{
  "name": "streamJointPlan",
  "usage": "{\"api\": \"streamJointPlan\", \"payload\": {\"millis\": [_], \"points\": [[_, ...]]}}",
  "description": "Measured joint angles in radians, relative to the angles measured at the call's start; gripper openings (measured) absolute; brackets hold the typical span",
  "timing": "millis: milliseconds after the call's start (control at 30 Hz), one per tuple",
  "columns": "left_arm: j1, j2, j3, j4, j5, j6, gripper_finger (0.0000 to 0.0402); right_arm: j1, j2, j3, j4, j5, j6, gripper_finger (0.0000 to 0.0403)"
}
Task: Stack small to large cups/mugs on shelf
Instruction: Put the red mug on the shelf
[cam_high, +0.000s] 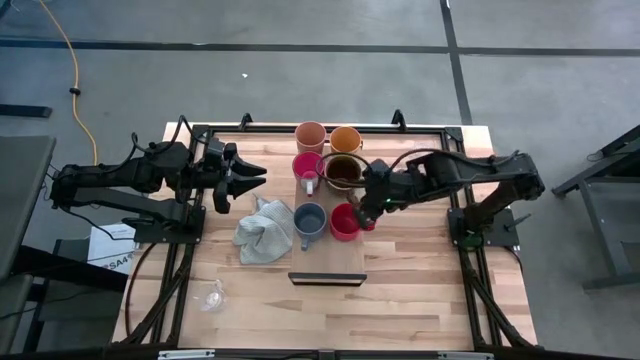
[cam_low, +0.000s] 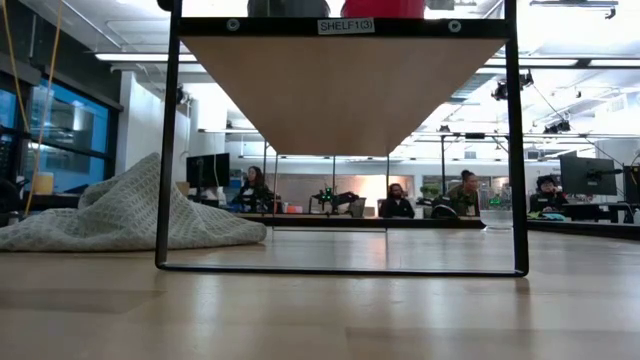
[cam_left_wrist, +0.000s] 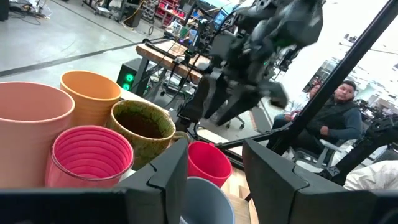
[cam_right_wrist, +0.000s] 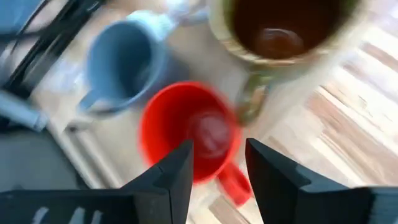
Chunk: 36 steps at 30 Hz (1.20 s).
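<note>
my right pincer (cam_right_wrist: 217, 165): fingers parted, empty, just above the red mug (cam_right_wrist: 189, 134) | red mug: upright on the shelf (cam_high: 326, 278), beside the blue mug (cam_right_wrist: 124, 65) and brown mug (cam_right_wrist: 280, 31) | my left pincer (cam_high: 245, 178): parted, empty, near the cloth (cam_high: 262, 230)

"SHELF1(3)" — shelf edge (cam_low: 345, 26) label

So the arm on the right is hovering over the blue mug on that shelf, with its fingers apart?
Not quite: the right gripper hovers over the red mug, not the blue mug beside it. The right wrist view shows this. Its fingers are apart, and the mugs do stand on the shelf.
</note>
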<state>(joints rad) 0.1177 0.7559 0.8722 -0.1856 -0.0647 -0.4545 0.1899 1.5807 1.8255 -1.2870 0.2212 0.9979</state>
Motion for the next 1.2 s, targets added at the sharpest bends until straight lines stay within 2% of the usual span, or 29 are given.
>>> {"api": "streamJointPlan", "payload": {"millis": [167,267,367,500,700,867,1200], "points": [[0.0,0.0,0.0,0.0,0.0,0.0,0.014,0.057,0.0,0.03,-0.034,-0.136,-0.224,0.0114],[0.0,0.0,0.0,0.0,0.0,0.0,0.014,0.11,0.0,-0.006,-0.028,-0.186,-0.278,0.0066],[0.0,0.0,0.0,0.0,0.0,0.0,0.014,0.161,0.001,-0.069,0.011,-0.192,-0.273,0.0012],[0.0,0.0,0.0,0.0,0.0,0.0,0.014,0.21,0.001,-0.176,0.168,-0.101,-0.171,0.0014],[0.0,0.0,0.0,0.0,0.0,0.0,0.014,0.217,0.001,-0.322,0.418,0.047,0.033,0.0004],[0.0,0.0,0.0,-0.001,0.0,0.0,0.014,0.216,0.002,-0.355,0.432,0.116,0.152,0.0001],[0.0,0.0,0.0,-0.002,0.0,0.0,0.014,0.179,0.002,-0.355,0.437,0.151,0.164,0.0]]}}
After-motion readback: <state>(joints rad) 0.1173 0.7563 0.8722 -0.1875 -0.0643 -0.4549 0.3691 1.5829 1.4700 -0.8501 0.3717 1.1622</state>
